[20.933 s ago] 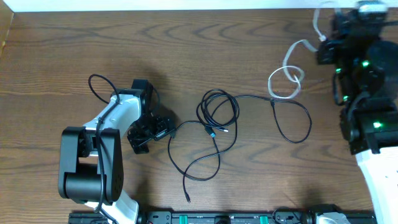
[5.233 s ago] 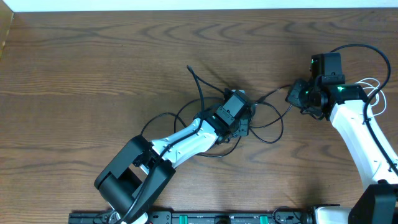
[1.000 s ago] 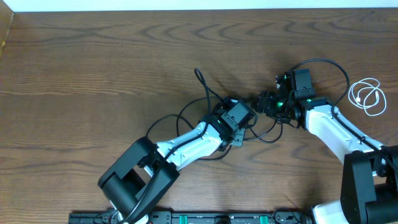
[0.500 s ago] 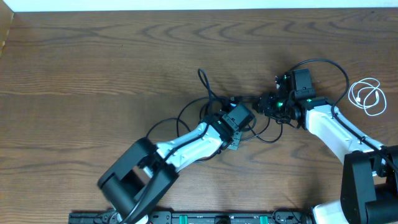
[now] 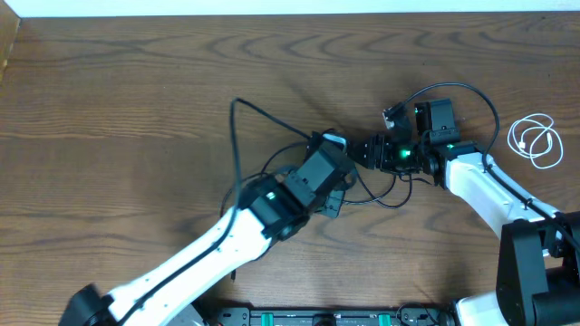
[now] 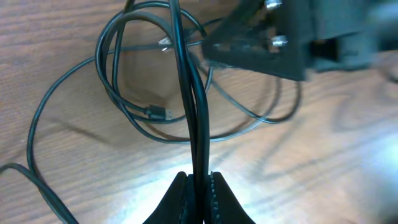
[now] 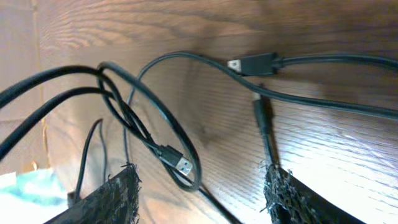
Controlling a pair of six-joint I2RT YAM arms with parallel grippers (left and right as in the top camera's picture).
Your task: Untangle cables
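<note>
Black cables: tangle at centre of table, count unclear. Two strands clamped tight in my left pincer. Three plug ends under my right pincer, fingers spread, gripping nothing. One white cable, coiled, well apart at right.

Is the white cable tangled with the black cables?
No, the white cable lies coiled by itself far to the right, apart from the black cables.
</note>
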